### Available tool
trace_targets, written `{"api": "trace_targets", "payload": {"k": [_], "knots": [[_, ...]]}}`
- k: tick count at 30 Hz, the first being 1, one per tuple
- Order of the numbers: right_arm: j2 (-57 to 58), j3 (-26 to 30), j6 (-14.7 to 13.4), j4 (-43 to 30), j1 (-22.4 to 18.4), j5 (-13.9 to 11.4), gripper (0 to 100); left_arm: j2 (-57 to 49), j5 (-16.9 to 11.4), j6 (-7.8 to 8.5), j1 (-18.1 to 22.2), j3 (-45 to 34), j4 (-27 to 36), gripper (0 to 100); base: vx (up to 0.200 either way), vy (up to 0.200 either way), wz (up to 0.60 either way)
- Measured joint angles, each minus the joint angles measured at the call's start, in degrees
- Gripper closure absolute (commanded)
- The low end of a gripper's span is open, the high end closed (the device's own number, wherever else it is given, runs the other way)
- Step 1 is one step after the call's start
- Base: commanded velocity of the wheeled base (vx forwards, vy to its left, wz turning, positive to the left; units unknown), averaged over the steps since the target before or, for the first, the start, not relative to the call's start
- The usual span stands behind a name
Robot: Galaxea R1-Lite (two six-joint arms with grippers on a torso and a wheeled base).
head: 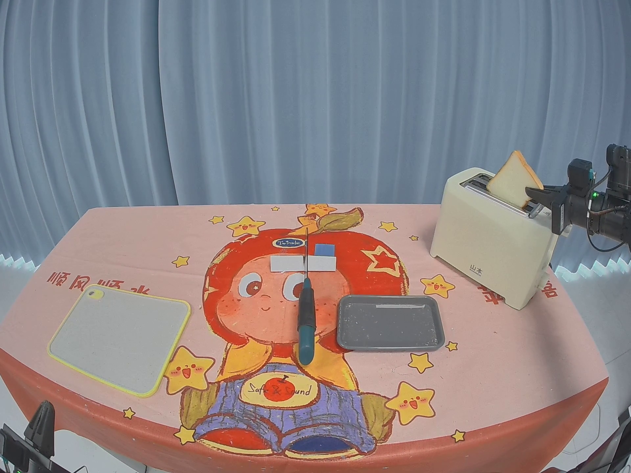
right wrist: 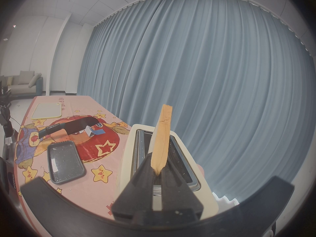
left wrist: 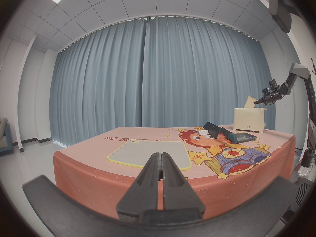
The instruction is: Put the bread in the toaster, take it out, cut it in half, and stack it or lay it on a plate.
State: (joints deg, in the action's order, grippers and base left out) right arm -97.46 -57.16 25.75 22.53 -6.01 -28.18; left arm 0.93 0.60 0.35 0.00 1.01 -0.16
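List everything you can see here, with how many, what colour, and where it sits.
bread: 1 slice, tan, sticking up from the toaster top
toaster: 1, cream, far right of table
knife: 1, teal handle, dark blade, table centre, blade across the blocks
blocks: 2, white and blue, centre
tray: 1, grey, right of knife
cutting board: 1, grey, yellow-green rim, near left
tablecloth: 1, pink, cartoon print
curtain: blue-grey, behind table
left end effector: shut, off the table's near left edge
right end effector: shut on bread
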Motion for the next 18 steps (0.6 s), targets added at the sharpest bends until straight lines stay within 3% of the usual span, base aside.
{"api": "trace_targets", "payload": {"k": [18], "knots": [[-0.2, 1.1, 0.1, 0.2, 0.0, 0.2, 100, 0.0, 0.0, -0.02, 0.0, 0.0, 0.0, 100, 0.000, 0.000, 0.00]]}}
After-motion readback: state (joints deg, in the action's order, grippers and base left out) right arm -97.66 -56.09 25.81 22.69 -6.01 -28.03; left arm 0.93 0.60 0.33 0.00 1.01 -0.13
